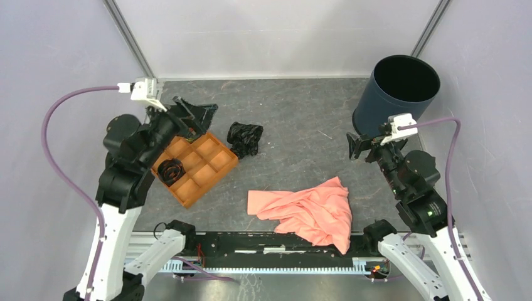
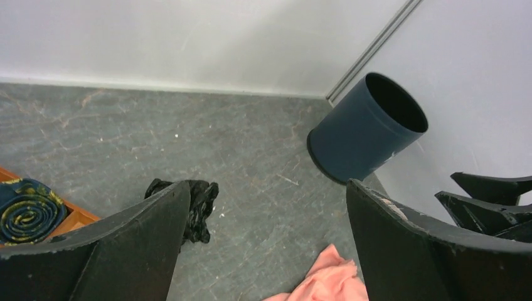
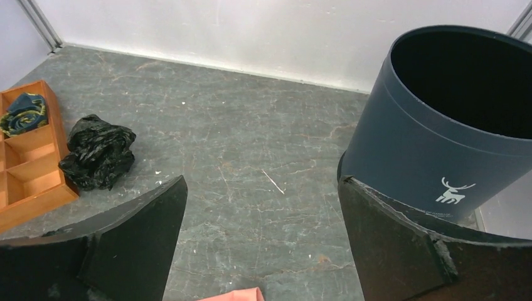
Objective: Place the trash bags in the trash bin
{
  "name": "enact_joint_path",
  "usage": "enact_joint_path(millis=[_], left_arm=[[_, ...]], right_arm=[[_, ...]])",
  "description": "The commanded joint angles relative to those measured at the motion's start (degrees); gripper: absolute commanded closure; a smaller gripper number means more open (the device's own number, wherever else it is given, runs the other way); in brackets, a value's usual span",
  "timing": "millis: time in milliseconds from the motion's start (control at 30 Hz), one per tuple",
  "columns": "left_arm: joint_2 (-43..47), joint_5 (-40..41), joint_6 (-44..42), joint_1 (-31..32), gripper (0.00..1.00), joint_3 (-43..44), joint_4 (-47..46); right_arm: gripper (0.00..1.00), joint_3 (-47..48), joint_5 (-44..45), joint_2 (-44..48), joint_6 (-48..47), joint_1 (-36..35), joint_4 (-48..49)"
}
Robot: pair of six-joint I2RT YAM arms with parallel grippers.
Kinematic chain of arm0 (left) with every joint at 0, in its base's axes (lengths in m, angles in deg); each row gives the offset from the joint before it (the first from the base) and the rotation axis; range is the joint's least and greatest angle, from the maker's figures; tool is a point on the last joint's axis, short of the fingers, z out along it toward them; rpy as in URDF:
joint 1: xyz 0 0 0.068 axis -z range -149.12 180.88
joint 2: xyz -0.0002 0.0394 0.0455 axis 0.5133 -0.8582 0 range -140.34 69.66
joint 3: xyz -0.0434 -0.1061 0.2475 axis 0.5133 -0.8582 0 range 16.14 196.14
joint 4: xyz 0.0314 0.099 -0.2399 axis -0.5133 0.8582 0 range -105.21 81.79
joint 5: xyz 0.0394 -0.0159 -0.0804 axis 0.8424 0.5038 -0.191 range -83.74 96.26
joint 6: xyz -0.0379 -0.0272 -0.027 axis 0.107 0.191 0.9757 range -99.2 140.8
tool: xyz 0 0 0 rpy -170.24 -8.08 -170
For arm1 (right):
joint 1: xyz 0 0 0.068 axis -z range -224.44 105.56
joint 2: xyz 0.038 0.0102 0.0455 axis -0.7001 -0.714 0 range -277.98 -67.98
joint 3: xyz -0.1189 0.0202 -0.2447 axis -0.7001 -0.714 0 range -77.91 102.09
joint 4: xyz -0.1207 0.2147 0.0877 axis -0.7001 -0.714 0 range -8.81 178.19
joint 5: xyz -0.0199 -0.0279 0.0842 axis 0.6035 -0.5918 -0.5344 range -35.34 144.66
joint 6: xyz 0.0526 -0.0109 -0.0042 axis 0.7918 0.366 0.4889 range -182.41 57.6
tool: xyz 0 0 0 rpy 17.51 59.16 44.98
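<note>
Near the orange compartmented tray [image 1: 188, 199] my left claw [image 1: 202, 119] gapes wide, holding nothing — my right claw [image 1: 355, 145], beside the tall navy-blue cylindrical bin [image 1: 383, 106], likewise.

Trash bin [image 1: 395, 94]: standing upright in the far right corner of the table [image 1: 301, 113], well apart from everything else lying there.
Trash bags [image 1: 244, 139]: lying bunched on the table left of centre, just beside the tray's right edge.
Tray [image 1: 207, 164]: sitting on the table's left side.
Coiled roll [image 1: 170, 169]: resting in the compartment at the tray's left end.
Cloth [image 1: 307, 210]: lying at the near edge, right of centre, in front of the trash bags.
Left gripper [image 1: 199, 119]: hovering over the tray's far corner.
Right gripper [image 1: 353, 146]: hanging just in front of the trash bin.
</note>
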Motion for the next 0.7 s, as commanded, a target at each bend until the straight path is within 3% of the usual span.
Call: enact_joint_path(millis=[0,167,333,500,667], left_arm=[[-4.68,-4.25,-3.29,-0.86,0.00,2.08,0.12],[-9.91,-5.11,-3.54,-1.25,0.00,3.17,-2.35],[-14.84,-3.40,-3.67,-1.43,0.00,2.86,-7.54],[-18.29,-0.67,-6.06,-1.51,0.00,1.07,-14.19],[-17.74,1.72,-8.32,-1.55,0.00,-6.96,-21.79]], right_arm=[[0.02,-0.38,3.66,-2.57,1.30,-0.83,3.59],[0.02,-1.72,5.11,-6.32,4.28,-1.19,4.37],[0.02,-8.32,1.12,-8.36,8.61,-1.34,12.79],[0.02,-11.52,-11.50,-15.29,13.93,-1.49,21.59],[0.02,-7.99,-22.18,-32.45,20.44,-7.51,31.86]])
